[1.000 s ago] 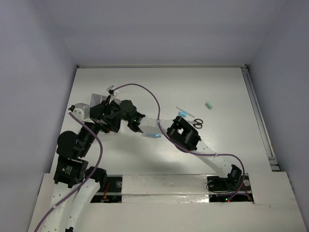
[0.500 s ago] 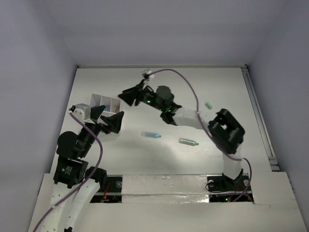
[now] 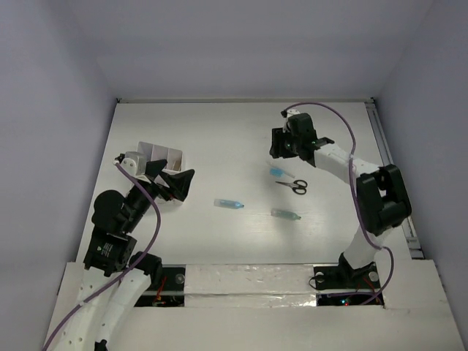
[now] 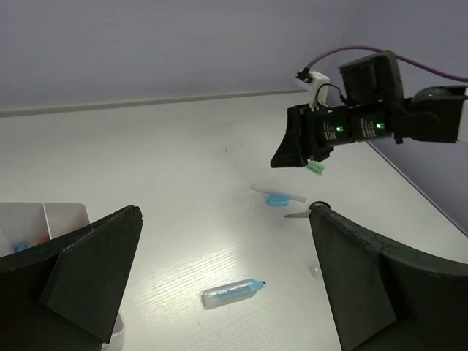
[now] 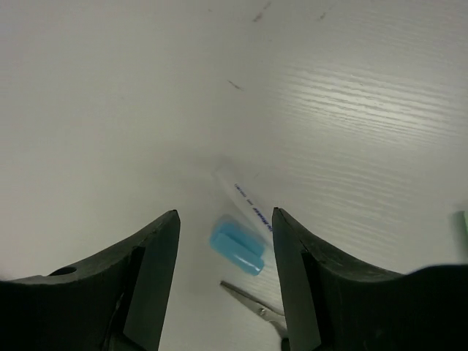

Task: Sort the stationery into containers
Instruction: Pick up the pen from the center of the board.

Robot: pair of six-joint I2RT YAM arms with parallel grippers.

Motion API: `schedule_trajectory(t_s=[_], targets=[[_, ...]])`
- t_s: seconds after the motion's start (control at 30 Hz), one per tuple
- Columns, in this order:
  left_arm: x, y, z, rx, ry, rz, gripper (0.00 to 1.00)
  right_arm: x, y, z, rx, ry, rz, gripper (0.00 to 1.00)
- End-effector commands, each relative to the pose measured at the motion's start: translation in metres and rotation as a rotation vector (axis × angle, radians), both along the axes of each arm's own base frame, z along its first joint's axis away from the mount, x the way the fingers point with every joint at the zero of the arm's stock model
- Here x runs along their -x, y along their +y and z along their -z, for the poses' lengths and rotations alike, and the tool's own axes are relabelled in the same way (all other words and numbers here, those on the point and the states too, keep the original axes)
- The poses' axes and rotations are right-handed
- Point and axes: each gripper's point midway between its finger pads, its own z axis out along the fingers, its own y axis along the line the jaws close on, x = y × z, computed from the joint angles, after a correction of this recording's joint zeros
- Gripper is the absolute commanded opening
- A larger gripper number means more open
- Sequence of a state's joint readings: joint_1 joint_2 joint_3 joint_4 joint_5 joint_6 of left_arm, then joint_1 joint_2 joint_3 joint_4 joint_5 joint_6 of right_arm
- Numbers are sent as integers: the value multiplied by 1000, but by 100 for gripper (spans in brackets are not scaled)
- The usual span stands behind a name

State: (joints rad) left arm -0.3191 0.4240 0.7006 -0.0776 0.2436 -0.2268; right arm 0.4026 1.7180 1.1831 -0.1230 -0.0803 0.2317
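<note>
The white divided box (image 3: 164, 157) stands at the left, and its corner (image 4: 44, 219) shows a blue and an orange bit inside. My left gripper (image 3: 174, 183) hovers beside it, open and empty (image 4: 225, 210). A blue capsule (image 3: 229, 203) (image 4: 232, 292) lies mid-table, with a teal-grey capsule (image 3: 286, 214) to its right. My right gripper (image 3: 281, 146) (image 5: 225, 216) hangs open and empty above a small blue piece (image 5: 238, 245) (image 3: 276, 172). That piece rests against a thin white pen (image 5: 245, 194), and the black-handled scissors (image 3: 296, 186) (image 5: 256, 303) lie just beside them.
A small green piece (image 4: 316, 167) lies just beyond the right gripper, mostly hidden by the arm in the top view. A rail (image 3: 391, 175) runs along the table's right edge. Grey walls close the table in at the back and sides.
My right arm has swung from beside the box at the left across to the far right, over the blue piece and pen. The left gripper has shifted slightly and stays open.
</note>
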Motion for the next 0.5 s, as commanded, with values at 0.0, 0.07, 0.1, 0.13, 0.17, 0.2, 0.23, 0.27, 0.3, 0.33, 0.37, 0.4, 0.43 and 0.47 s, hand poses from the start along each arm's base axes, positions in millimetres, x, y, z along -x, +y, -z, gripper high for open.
schedule_trajectory(t_s=[0.0,0.07,0.1,0.13,0.17,0.2,0.23,0.27,0.3,0.33,0.37,0.4,0.43,0.47], targets=[[3,-4,-10,16,-34,27,99,9,-15,26,225,132,-83,60],[3,-5,-10,13,-36,28,99,2,-17,23,279,146,-108,61],[2,-5,-9,10,-32,28,99,1,-17,30,296,164,-119,61],[3,-5,-9,12,-33,31,99,2,-17,33,304,184,-122,62],[3,-6,-9,11,-32,34,99,-4,-17,27,329,159,-154,62],[3,-6,-9,11,-33,36,99,-5,-15,29,332,167,-170,62],[3,-6,-11,13,-38,37,99,-3,-15,39,344,200,-186,62],[3,-6,-11,11,-37,39,99,-4,-15,43,357,211,-195,62],[3,-6,-10,9,-35,39,99,-10,-13,40,360,207,-197,62],[3,-6,-10,9,-35,39,99,-10,-15,45,375,220,-199,62],[4,-8,-10,9,-35,48,99,-11,-15,56,391,242,-210,62],[4,-8,-10,9,-35,48,99,-15,-13,54,389,240,-216,61],[4,-9,-9,8,-33,49,99,-11,-11,64,391,274,-236,61],[4,-8,-9,7,-34,48,99,-12,-11,68,393,279,-243,60]])
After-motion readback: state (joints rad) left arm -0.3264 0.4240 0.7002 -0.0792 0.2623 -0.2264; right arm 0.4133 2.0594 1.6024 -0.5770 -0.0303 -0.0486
